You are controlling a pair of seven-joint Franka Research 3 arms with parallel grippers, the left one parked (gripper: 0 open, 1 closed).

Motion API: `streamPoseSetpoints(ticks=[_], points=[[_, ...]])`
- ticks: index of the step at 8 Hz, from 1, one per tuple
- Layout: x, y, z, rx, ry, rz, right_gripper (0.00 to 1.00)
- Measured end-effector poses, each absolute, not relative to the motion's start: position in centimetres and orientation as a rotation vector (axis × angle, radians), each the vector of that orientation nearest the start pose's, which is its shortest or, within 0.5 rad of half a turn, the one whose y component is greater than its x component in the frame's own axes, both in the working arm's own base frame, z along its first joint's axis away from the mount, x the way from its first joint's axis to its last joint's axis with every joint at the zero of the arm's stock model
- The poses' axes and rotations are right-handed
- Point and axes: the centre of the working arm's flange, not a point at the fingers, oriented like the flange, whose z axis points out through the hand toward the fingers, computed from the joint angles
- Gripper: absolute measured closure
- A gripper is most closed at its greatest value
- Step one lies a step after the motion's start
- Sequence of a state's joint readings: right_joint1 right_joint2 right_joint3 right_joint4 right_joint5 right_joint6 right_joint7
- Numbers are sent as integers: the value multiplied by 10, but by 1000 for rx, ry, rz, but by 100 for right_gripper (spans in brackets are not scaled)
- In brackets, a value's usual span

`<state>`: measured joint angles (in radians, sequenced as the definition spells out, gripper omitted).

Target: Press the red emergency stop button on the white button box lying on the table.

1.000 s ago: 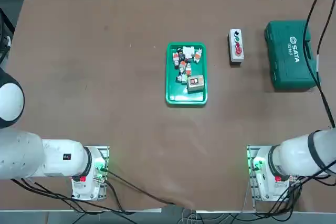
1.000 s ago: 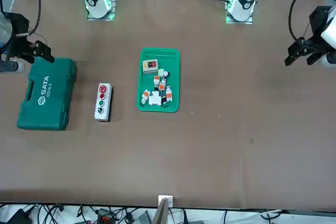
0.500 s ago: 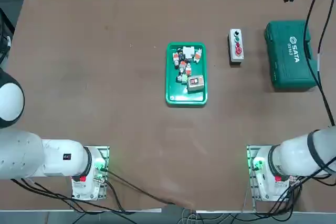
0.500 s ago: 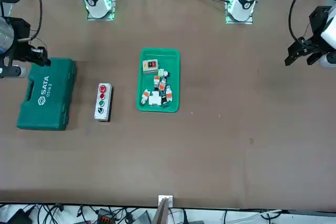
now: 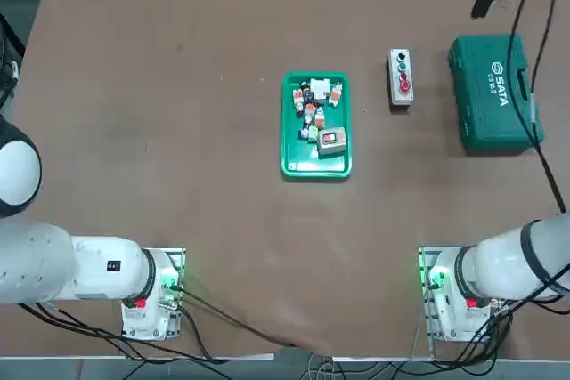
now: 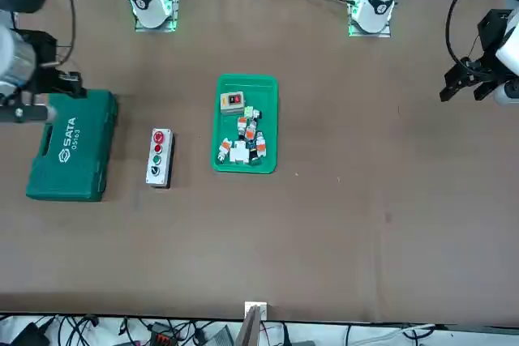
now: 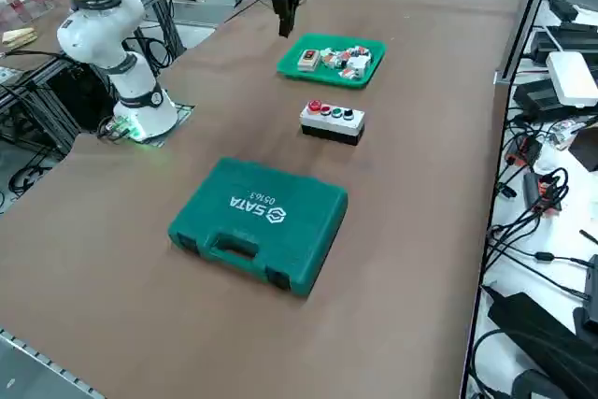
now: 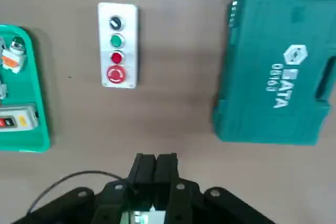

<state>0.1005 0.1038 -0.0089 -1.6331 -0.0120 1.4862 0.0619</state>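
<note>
The white button box [image 5: 401,80] [image 6: 159,156] [image 7: 332,122] [image 8: 117,44] lies flat on the brown table [image 5: 178,131], between a green tray and a green case. Its red emergency stop button [image 5: 403,86] [image 6: 159,137] [image 7: 315,106] [image 8: 115,73] is the largest button, at the end nearest the robot. My right gripper [image 5: 478,8] [image 6: 75,80] [image 7: 283,16] [image 8: 156,163] hangs high above the table's far right part, near the case's far corner and well apart from the box. Its fingers are shut with nothing between them.
A green SATA tool case [image 5: 492,91] [image 6: 69,145] [image 7: 259,221] [image 8: 278,64] lies closed to the right of the box. A green tray [image 5: 285,122] [image 6: 217,119] [image 8: 42,124] holding several small parts sits at the table's middle. Cables hang past the far and right edges.
The right gripper's fingers have gone from spread apart to shut. The gripper has also shifted a little toward the button box side of the case.
</note>
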Motion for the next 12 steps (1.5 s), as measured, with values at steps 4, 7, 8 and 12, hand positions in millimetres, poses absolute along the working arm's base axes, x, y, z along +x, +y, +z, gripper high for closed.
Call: streamPoseSetpoints(ticks=[4, 7, 8, 12], points=[[557, 137, 412, -3179, 85, 196, 99], [538, 137, 347, -3163, 134, 85, 99], [532, 134, 332, -3158, 139, 55, 99], [522, 131, 309, -3153, 146, 33, 99]])
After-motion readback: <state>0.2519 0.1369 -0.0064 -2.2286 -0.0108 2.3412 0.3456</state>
